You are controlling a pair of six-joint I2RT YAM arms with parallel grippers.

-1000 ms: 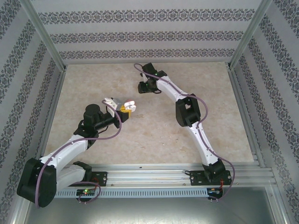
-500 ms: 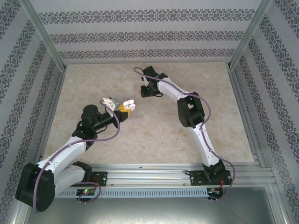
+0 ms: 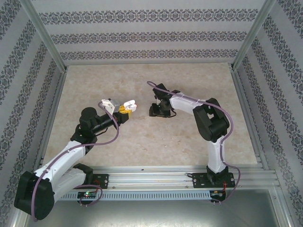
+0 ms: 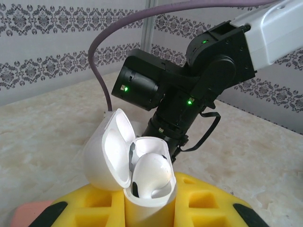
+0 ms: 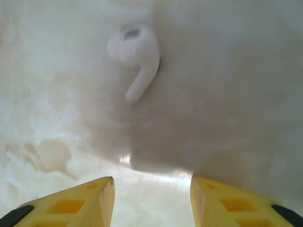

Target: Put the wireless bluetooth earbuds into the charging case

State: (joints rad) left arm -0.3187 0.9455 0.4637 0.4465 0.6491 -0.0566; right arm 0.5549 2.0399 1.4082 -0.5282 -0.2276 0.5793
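My left gripper (image 3: 124,109) is shut on a white charging case (image 4: 147,196), held upright between its yellow fingers (image 4: 204,204) above the table. The case lid (image 4: 105,153) hangs open to the left. One white earbud (image 4: 152,171) sits in the case. A second white earbud (image 5: 138,56) lies loose on the marbled table, stem pointing toward me in the right wrist view. My right gripper (image 5: 151,191) hangs just above the table, a little short of this earbud, open, with nothing between its yellow fingers (image 5: 94,198). From above, the right gripper (image 3: 155,112) is just right of the held case (image 3: 129,105).
The right arm's black wrist (image 4: 184,101) stands close behind the held case. A metal frame and patterned walls (image 3: 151,35) enclose the beige table (image 3: 109,80). The arm bases sit on the rail (image 3: 156,177) at the near edge.
The right arm has swung from the far middle of the table toward me, and its gripper now sits low next to the case. The left arm has lifted the case slightly farther.
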